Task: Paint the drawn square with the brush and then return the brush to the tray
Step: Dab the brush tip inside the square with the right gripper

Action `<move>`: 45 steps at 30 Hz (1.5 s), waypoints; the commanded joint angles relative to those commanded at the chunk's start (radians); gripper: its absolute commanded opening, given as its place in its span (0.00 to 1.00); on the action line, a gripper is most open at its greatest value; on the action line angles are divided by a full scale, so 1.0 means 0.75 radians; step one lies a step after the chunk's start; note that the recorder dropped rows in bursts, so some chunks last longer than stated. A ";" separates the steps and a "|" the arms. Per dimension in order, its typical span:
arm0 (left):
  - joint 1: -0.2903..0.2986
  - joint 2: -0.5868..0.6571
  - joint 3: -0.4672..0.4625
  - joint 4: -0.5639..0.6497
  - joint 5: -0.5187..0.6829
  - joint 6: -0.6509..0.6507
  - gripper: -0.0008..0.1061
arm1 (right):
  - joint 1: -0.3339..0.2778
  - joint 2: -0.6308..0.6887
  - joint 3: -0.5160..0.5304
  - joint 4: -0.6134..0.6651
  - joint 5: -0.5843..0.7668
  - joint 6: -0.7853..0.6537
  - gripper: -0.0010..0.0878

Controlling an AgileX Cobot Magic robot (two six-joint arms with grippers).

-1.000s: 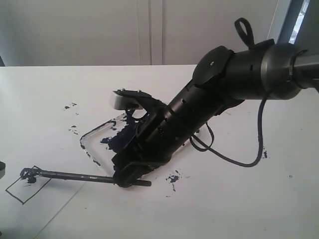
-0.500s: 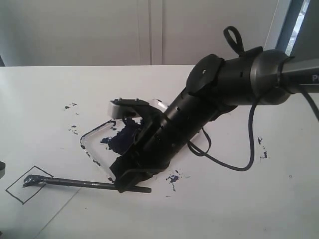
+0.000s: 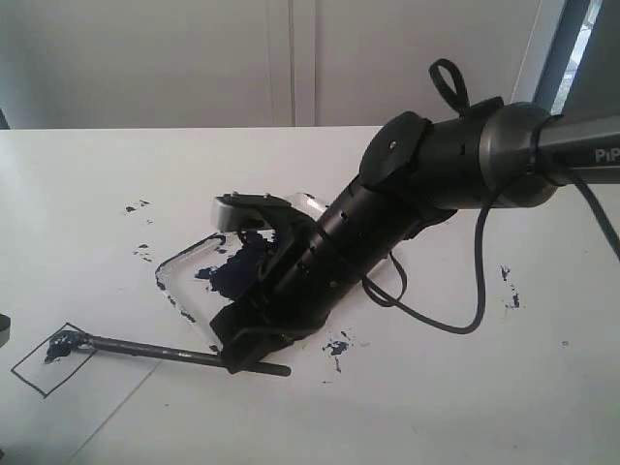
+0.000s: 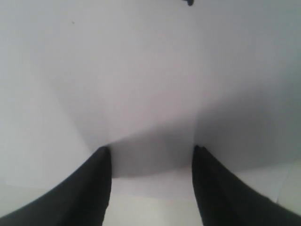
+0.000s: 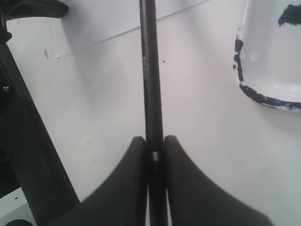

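Shifted slightly since half a second ago, the brush (image 3: pixel 145 349) tip sits on a dark smear. On the tabletop (image 3: pixel 465 407), the paint-blotched tray (image 3: pixel 179 257) lies behind the right gripper (image 3: pixel 247 351). It is clamped on the handle end, so the bristles reach the drawn square (image 3: pixel 39 373). The left gripper (image 4: pixel 150 150) gapes, empty.

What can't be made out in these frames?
1. Exterior view: the right arm hides much of the clear, paint-smeared plastic tray.
2. Right wrist view: the edge cuts off the long black brush; tip and thin-outlined drawn square out of frame.
3. Left wrist view: blurred; only the open left gripper shows.
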State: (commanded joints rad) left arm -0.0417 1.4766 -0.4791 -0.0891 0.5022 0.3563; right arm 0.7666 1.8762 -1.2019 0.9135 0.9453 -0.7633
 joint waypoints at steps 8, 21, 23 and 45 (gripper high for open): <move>0.000 0.000 0.000 0.000 0.003 0.000 0.53 | 0.080 0.000 0.000 0.000 0.000 0.000 0.01; 0.000 0.000 0.000 0.000 0.003 0.002 0.53 | 0.093 0.000 0.000 -0.017 -0.113 0.021 0.01; 0.000 0.000 0.000 0.000 0.003 0.002 0.53 | 0.093 0.000 0.000 -0.031 -0.134 0.039 0.01; 0.000 0.000 0.000 0.011 0.003 0.057 0.53 | 0.093 -0.003 -0.046 -0.176 -0.024 0.187 0.01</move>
State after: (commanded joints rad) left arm -0.0417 1.4766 -0.4791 -0.0809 0.5043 0.3991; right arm 0.8367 1.8743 -1.2361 0.7813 0.9276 -0.6228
